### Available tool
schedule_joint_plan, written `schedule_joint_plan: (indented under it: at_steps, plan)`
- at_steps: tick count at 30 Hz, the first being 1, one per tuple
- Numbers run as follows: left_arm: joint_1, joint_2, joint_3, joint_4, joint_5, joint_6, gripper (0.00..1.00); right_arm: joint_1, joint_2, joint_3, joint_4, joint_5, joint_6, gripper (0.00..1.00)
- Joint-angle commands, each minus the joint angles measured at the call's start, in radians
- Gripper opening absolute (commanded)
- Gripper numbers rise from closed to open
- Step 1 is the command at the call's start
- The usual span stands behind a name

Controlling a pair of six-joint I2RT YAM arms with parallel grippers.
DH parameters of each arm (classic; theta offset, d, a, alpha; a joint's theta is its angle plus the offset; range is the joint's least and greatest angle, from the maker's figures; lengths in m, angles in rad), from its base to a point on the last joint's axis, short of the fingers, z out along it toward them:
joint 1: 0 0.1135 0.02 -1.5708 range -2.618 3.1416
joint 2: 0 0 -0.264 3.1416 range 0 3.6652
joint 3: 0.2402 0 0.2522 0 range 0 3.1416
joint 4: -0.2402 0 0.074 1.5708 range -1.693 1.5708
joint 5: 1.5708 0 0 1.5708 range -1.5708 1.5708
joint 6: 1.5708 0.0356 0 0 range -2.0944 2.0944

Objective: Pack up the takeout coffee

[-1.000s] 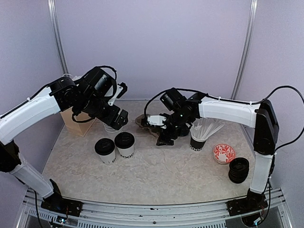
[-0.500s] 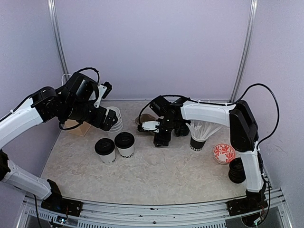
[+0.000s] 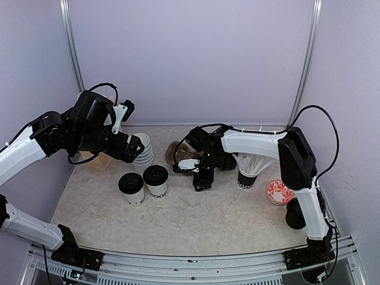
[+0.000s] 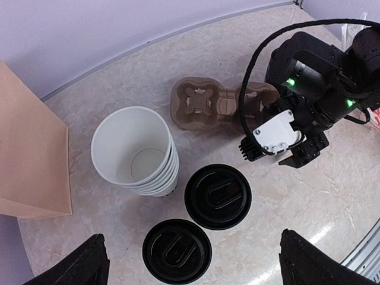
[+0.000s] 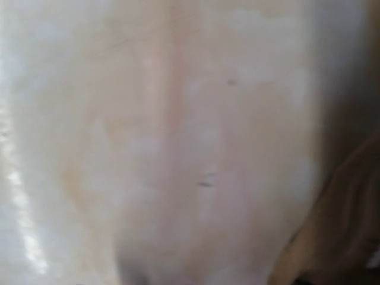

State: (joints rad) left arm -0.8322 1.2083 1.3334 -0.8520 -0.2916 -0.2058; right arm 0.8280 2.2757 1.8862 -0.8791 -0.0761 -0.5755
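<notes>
Two takeout coffee cups, white with black lids, stand side by side on the table (image 3: 131, 187) (image 3: 155, 180). In the left wrist view they lie right below the camera, one (image 4: 218, 196) and the other (image 4: 176, 250). My left gripper (image 3: 132, 151) (image 4: 191, 237) is open wide and empty, hovering above them and the stack of empty white cups (image 4: 134, 151). My right gripper (image 3: 202, 178) (image 4: 300, 155) is low over the table at the front right end of the brown two-cup tray (image 3: 178, 152) (image 4: 217, 104). The right wrist view is a blur of table and shows no fingers.
A brown paper bag (image 3: 98, 158) (image 4: 29, 160) stands at the back left. A black cup with white sticks (image 3: 248, 173), a red patterned dish (image 3: 279, 191) and a stack of black lids (image 3: 298, 212) are on the right.
My left arm has swung back to the left, uncovering more of the stack of white cups. My right gripper has dropped toward the table at the tray's end.
</notes>
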Motion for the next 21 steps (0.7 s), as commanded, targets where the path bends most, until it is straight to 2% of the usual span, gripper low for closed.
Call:
schedule_joint_plan:
  at_steps: [1, 8, 15, 21]
  plan:
    - [-0.005, -0.022, -0.012, 0.027, 0.011, -0.011, 0.97, -0.006, -0.048, -0.045, -0.050, -0.096, 0.003, 0.73]
    - [-0.008, -0.015, -0.019, 0.053, 0.018, -0.010, 0.96, -0.006, -0.104, -0.117, 0.025, -0.031, 0.009, 0.74]
    - [-0.033, -0.007, -0.005, 0.041, 0.011, -0.015, 0.96, -0.006, -0.097, -0.048, 0.027, -0.049, 0.022, 0.73]
    - [-0.042, -0.019, -0.012, 0.035, 0.002, -0.022, 0.96, -0.008, -0.057, -0.005, 0.057, 0.046, 0.009, 0.79]
